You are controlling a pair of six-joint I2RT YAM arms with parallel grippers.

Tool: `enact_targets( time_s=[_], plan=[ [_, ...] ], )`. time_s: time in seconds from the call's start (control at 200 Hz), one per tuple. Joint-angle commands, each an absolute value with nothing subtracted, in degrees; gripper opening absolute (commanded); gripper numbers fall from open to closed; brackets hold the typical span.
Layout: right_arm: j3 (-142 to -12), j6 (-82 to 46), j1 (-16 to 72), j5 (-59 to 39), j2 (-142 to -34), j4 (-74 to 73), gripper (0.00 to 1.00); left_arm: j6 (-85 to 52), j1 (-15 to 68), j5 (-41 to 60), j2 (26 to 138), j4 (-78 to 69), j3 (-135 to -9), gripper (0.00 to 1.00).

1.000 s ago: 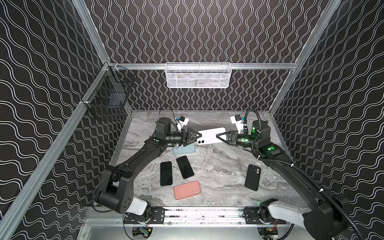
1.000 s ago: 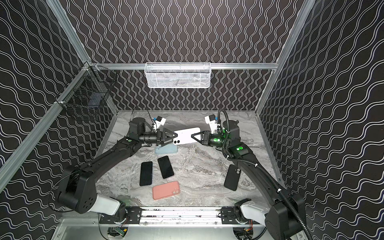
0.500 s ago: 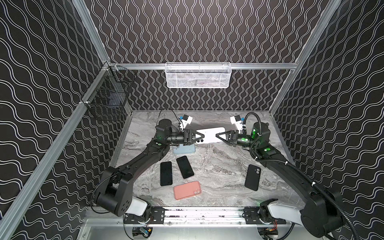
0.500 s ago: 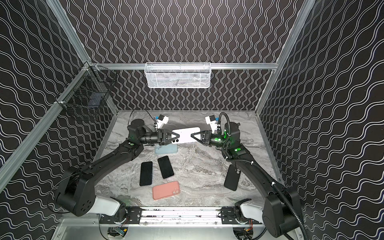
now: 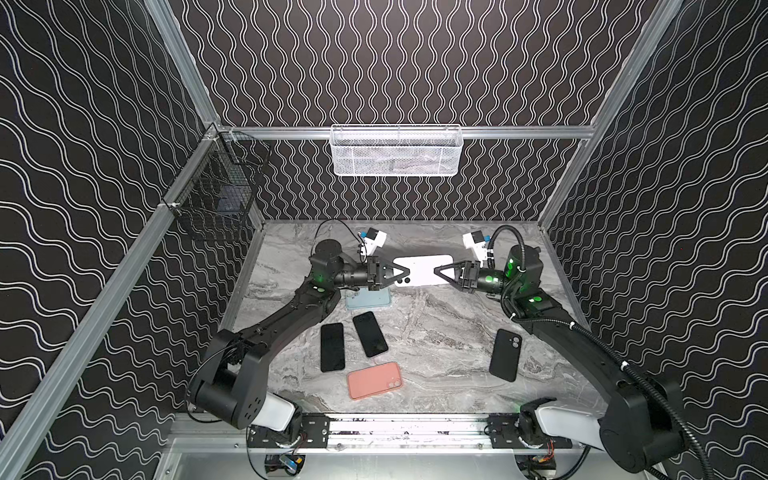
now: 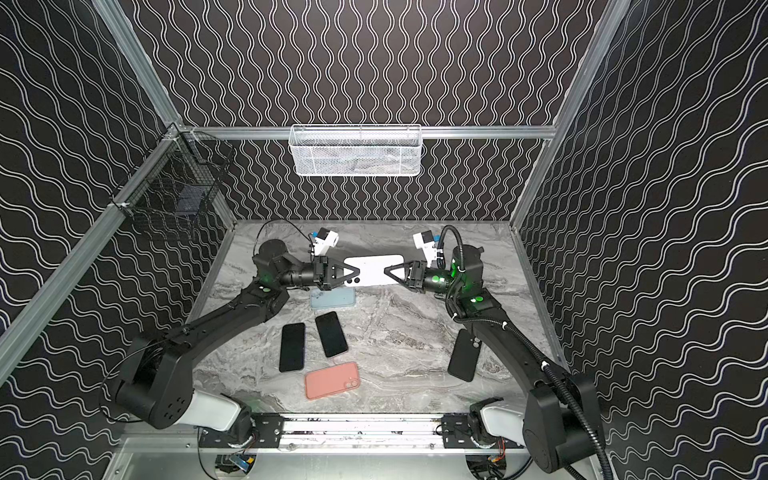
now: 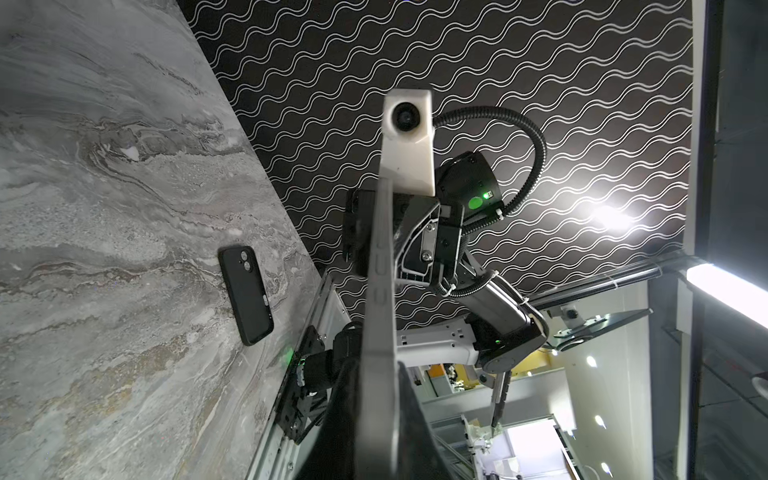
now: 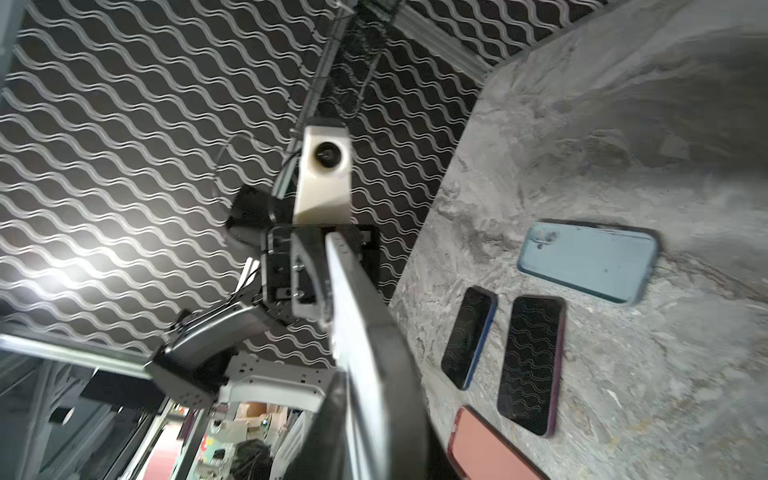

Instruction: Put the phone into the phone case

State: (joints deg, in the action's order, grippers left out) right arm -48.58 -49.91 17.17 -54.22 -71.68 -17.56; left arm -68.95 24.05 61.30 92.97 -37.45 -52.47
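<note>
A white phone (image 5: 422, 270) (image 6: 374, 270) hangs level in the air over the back of the table, between both grippers. My left gripper (image 5: 405, 272) (image 6: 357, 271) is shut on the end with the camera lenses. In the left wrist view the phone (image 7: 380, 291) runs edge-on out of the left gripper (image 7: 380, 436). My right gripper (image 5: 436, 270) (image 6: 386, 271) flanks the opposite end. The right wrist view is blurred: both fingers lie along the phone (image 8: 353, 311), and a grip does not show. A light blue phone case (image 5: 368, 298) (image 8: 588, 262) lies on the table under the left gripper.
Two dark phones (image 5: 332, 347) (image 5: 370, 334) lie face up left of the middle. A salmon case (image 5: 374, 380) lies near the front, a black case (image 5: 505, 355) at the right. A white mesh basket (image 5: 395, 151) and a black wire basket (image 5: 216, 195) hang on the walls.
My left gripper came in from the left with open jaws and shut on the phone's camera end. The right gripper has stayed at the other end.
</note>
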Motion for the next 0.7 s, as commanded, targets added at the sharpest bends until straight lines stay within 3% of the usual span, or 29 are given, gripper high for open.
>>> enact_targets(
  time_s=[0.0, 0.185, 0.305, 0.516, 0.696],
  plan=[
    [-49.86, -48.03, 15.74, -52.58, -70.9, -14.39, 0.46, -68.32, 24.06, 60.98, 92.88, -39.73, -52.97, 0.0],
    [-51.77, -45.69, 12.04, -50.83, -68.1, -8.17, 0.7, -56.72, 24.04, 58.77, 90.59, -24.87, -57.87, 0.0],
    [-53.34, -44.07, 9.19, -47.39, -65.87, -1.65, 0.8, -39.72, 24.08, 52.13, 88.74, -3.99, -65.34, 0.0],
    [-62.23, -39.79, 6.29, -35.12, -64.53, 17.79, 0.86, -12.16, 24.68, 32.52, 91.17, 19.7, -79.8, 0.0],
    [-66.66, -39.62, 4.57, -37.52, -66.63, 23.2, 0.87, 8.04, 25.45, 33.65, 92.92, 15.69, -79.35, 0.0]
  ],
)
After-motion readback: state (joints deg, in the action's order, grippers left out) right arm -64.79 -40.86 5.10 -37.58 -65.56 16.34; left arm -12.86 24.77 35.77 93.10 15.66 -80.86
